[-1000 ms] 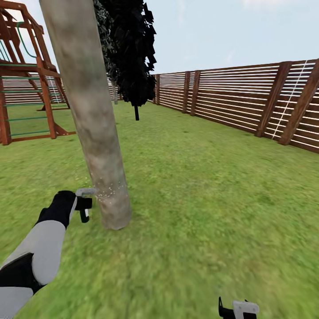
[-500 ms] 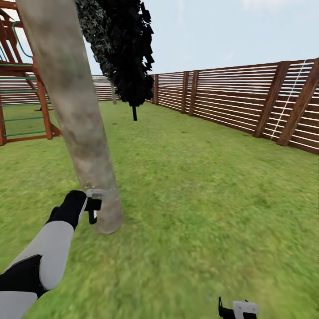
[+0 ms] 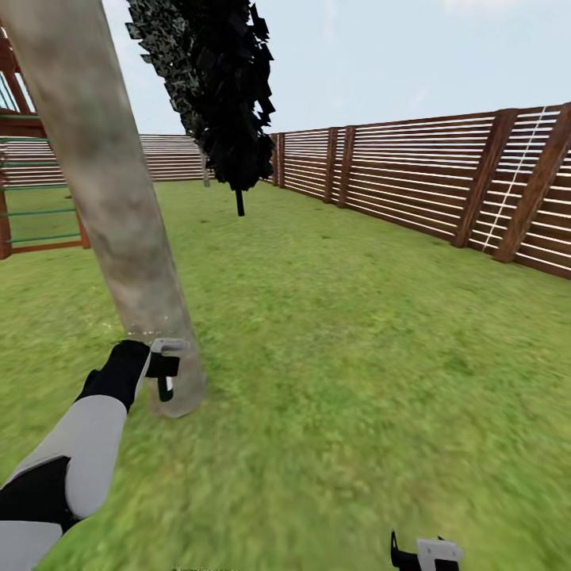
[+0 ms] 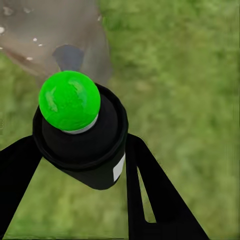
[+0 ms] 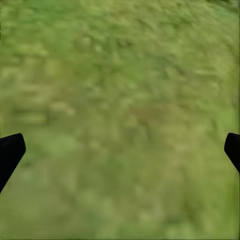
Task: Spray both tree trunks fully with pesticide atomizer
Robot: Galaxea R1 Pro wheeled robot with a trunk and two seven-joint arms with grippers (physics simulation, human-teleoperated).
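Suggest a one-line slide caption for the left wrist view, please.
Left hand holds the green-topped pesticide atomizer near the tree trunk base.

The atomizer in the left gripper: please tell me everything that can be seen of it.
The atomizer is a small black bottle with a rounded bright green top above a pale ring, and a small white patch on its side. It sits between the two dark fingers of the left gripper, which are shut on it. In the head view it is a thin dark shape hanging below the gripper, right beside the base of the trunk. Whether it touches the trunk cannot be told.
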